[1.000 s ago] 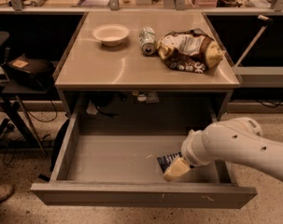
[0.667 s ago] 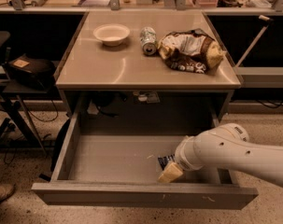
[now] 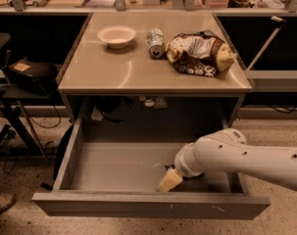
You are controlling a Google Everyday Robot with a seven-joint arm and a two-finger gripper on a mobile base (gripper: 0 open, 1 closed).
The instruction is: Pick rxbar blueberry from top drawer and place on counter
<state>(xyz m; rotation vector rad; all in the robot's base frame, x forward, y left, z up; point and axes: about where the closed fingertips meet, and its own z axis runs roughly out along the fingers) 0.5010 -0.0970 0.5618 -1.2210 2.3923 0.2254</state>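
The top drawer (image 3: 138,207) stands pulled wide open below the counter (image 3: 138,70). My white arm reaches in from the right, and my gripper (image 3: 169,181) is low inside the drawer, near the front wall and right of the middle. Only a small dark bit of the rxbar blueberry shows beside the gripper; the rest is covered by my arm and gripper. I cannot tell whether the gripper touches or holds it.
On the counter stand a white bowl (image 3: 117,35), a can on its side (image 3: 155,42) and a large brown-and-white chip bag (image 3: 199,53). A black box on a stand (image 3: 28,75) is at the left. A white pole (image 3: 265,45) leans at the right.
My arm has moved left and down toward the drawer's front. The dark blue bar that showed beside the gripper is now mostly covered.
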